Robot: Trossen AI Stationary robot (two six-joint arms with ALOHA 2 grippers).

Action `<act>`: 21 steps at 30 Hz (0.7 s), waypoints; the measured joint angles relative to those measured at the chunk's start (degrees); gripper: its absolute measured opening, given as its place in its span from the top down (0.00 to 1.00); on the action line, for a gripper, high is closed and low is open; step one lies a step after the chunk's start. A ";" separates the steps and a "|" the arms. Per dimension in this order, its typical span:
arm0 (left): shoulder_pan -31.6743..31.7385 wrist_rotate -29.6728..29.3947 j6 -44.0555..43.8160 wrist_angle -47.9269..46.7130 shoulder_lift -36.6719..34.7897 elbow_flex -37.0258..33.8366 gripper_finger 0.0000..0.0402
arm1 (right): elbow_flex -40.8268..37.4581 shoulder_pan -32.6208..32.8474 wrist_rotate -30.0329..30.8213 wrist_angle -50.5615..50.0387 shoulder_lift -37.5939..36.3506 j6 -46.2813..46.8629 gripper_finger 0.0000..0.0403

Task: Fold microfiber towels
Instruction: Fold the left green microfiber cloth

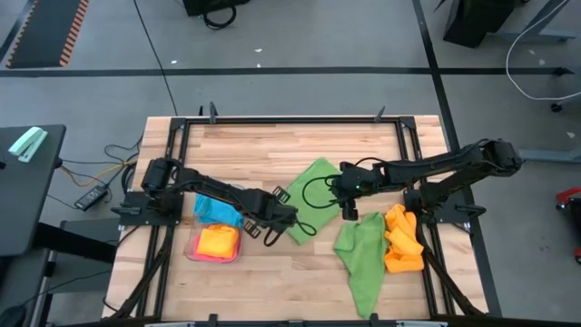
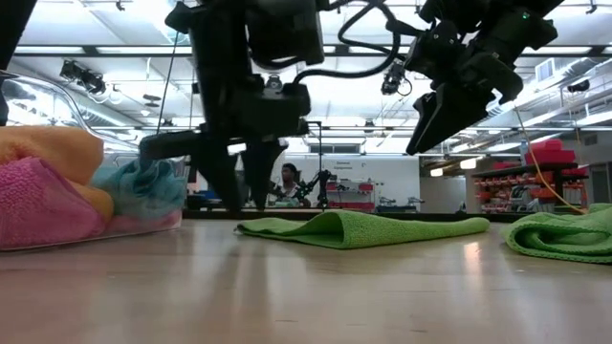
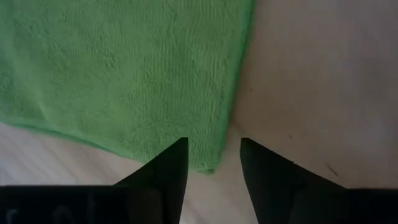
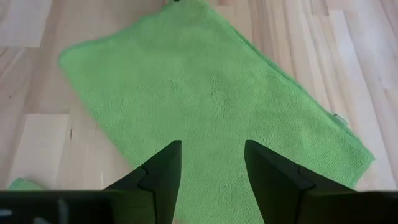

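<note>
A folded green microfiber towel [image 1: 307,198] lies flat near the middle of the wooden surface [image 1: 300,145], its long shape set on a slant; in the low view it shows as a low doubled pad with a rounded fold at one end [image 2: 363,229]. The left pincer [image 1: 289,215] sits just at this towel's lower corner, and the left wrist view shows its two dark fingers [image 3: 163,177] standing apart with the towel's corner [image 3: 124,68] just ahead of the gap between them, nothing held. The right pincer [image 1: 349,211] hangs above the surface at the towel's other side, its fingers [image 4: 155,174] likewise spread with a clear gap and empty, the green towel [image 4: 211,106] spread out below them. To the right lies a second green towel [image 1: 361,254], crumpled and unfolded, running toward the near edge of the surface, and touching it farther right is a bunched heap of orange towels [image 1: 403,240]. On the left side, beside the left arm, a clear plastic tray [image 1: 193,255] holds an orange towel [image 1: 218,242] over a pink one [image 2: 43,205], with a sky blue towel [image 1: 214,210] bunched at the tray's far end. In the low view a person [image 2: 289,182] shows in the room far behind the surface.
</note>
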 joint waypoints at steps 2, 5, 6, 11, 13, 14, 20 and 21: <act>0.29 0.07 0.24 0.67 -0.10 0.15 0.60 | 0.00 0.00 -0.01 -0.01 0.00 0.15 0.54; 0.38 -0.02 1.12 0.28 -0.11 0.06 0.60 | 0.00 0.00 -0.01 -0.04 0.00 0.25 0.54; 0.33 0.00 1.56 0.25 -0.11 0.07 0.60 | 0.00 0.00 -0.01 -0.06 0.00 0.25 0.54; -0.03 -0.44 2.21 0.33 0.22 -0.35 0.60 | 0.00 0.00 -0.01 -0.02 0.00 0.25 0.54; 0.04 -0.56 2.58 0.97 0.22 -1.77 0.60 | 0.00 0.00 -0.01 -0.05 0.00 0.34 0.54; 0.04 -0.77 3.08 1.46 0.23 -2.56 0.60 | 0.00 0.00 -0.01 -0.03 0.00 0.50 0.54; -0.14 -6.49 4.14 4.96 0.39 -5.12 0.60 | 0.00 0.00 -0.03 0.15 0.00 0.68 0.54; -0.16 -6.65 4.52 5.54 0.33 -5.47 0.60 | 0.00 0.00 -0.03 0.37 0.00 0.68 0.54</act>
